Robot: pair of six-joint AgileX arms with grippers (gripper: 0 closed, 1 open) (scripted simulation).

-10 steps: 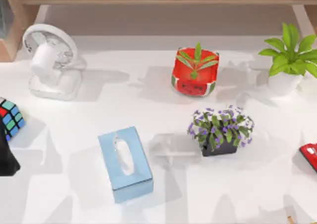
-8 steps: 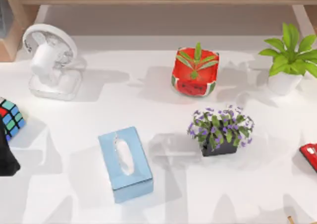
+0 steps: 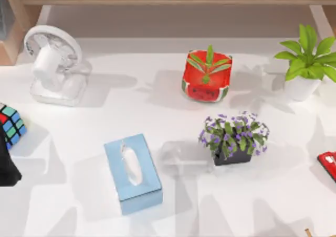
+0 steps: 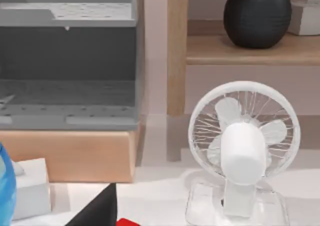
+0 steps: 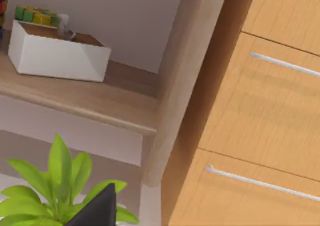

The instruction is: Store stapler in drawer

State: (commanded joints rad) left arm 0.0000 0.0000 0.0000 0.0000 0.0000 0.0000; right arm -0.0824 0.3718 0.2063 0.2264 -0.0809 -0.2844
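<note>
Stapler (image 3: 328,165) at right edge of top view; our jaw state unreadable. We judge: open shut drawer (image 5: 260,186) by handle first.

Left arm (image 3: 6,166): a black segment enters at the top view's left edge, broad at its near end and narrowing toward the far side of the table. Left gripper (image 4: 96,210): in the left wrist view a matte black wedge of the claw tapers to a point ahead of the camera. The camera sits level behind the claw, so this wrist is held roughly horizontal and unrolled. Right gripper (image 5: 97,208): a like black wedge tapers to a point in the right wrist view, where the scene beyond the claw runs aslant, so this wrist is held canted.
</note>
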